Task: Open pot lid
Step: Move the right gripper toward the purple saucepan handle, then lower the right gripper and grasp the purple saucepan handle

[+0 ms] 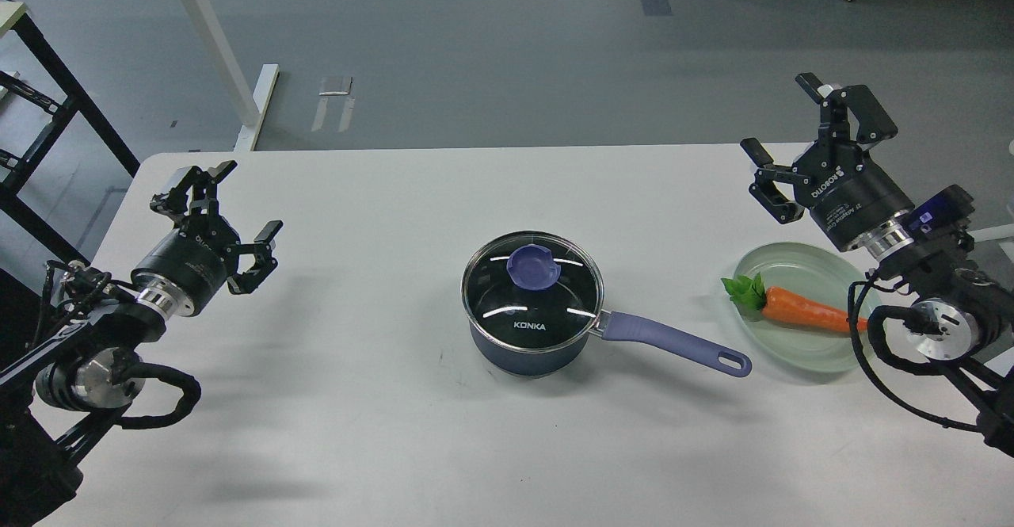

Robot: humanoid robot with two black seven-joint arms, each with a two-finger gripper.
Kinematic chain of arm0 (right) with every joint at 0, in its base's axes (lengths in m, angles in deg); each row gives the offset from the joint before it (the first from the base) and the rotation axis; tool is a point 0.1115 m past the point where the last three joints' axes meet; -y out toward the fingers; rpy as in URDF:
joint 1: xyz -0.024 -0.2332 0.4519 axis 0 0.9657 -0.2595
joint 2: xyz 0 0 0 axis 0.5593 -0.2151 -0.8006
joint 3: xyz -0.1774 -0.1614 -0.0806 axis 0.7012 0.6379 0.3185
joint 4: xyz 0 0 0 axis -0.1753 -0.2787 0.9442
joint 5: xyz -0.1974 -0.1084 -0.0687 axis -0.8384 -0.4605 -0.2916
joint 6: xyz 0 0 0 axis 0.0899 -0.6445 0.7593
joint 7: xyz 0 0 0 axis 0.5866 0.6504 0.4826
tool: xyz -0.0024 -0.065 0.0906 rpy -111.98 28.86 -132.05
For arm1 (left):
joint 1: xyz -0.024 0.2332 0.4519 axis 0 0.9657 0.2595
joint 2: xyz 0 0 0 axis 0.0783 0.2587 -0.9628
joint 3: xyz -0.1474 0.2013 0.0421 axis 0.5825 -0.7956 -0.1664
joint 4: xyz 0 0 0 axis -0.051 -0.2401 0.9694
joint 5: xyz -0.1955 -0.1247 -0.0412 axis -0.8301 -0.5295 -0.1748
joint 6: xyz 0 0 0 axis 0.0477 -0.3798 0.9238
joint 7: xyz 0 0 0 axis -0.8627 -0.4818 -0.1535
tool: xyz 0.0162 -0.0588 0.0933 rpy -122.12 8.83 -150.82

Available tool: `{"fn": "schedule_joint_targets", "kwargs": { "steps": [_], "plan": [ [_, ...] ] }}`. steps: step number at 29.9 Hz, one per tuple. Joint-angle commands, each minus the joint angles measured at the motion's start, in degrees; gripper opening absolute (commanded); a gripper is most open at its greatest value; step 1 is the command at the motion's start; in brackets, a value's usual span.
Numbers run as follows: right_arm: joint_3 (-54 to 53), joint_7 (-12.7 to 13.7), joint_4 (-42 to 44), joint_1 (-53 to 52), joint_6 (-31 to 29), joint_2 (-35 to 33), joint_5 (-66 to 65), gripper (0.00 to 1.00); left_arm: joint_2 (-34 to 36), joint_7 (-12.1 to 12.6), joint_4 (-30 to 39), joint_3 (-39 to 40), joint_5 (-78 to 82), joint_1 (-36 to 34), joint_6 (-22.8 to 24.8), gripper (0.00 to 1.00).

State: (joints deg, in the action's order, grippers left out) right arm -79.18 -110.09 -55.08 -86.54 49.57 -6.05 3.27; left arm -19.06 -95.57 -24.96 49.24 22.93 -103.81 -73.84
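Observation:
A dark blue pot (529,346) stands at the middle of the white table, its purple handle (673,343) pointing right and toward me. A glass lid (532,293) with a purple knob (534,266) sits closed on it. My left gripper (218,210) is open and empty, far left of the pot. My right gripper (788,135) is open and empty, far right of the pot and above the table's back right edge.
A pale green plate (800,261) at the right holds a toy carrot (800,311) with green leaves, below my right gripper. The table's (380,400) back edge faces a grey floor with white and black table legs at the far left.

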Motion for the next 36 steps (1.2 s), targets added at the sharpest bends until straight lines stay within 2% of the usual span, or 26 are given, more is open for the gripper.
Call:
{"fn": "schedule_joint_targets", "kwargs": {
  "steps": [1,6,11,15,19,27,36],
  "plan": [
    [0.1,0.0,-6.8,-1.6,-0.2,-5.4,-14.4,1.00,1.7,-1.1,-0.2,-0.7,0.2,-0.7,0.5,0.99],
    [0.2,0.0,-14.5,-4.0,-0.4,-11.8,-37.6,1.00,2.1,-2.8,0.0,-0.8,1.4,-1.6,2.3,0.99],
    [5.0,0.0,-21.2,-8.1,-0.5,-17.3,-58.6,1.00,2.6,-3.0,0.4,-0.8,1.4,-1.6,2.5,0.99],
    [11.1,0.0,-23.3,-11.5,-0.5,-18.2,-76.8,1.00,3.0,-3.0,0.8,-0.8,1.4,-1.6,2.6,0.99],
    [15.6,0.0,-23.7,-13.7,-0.5,-17.9,-87.9,1.00,3.5,-3.0,1.1,-0.8,1.4,-1.6,2.9,0.99],
    [27.8,0.0,-23.9,-20.9,-0.5,-13.9,-95.0,1.00,4.3,-3.1,2.4,-0.7,1.4,-1.5,3.2,0.99],
    [32.6,0.0,-22.7,-22.0,-0.5,-10.5,-95.7,1.00,4.7,-3.1,3.4,-0.7,1.3,-1.4,3.2,0.99]
  ]
}}
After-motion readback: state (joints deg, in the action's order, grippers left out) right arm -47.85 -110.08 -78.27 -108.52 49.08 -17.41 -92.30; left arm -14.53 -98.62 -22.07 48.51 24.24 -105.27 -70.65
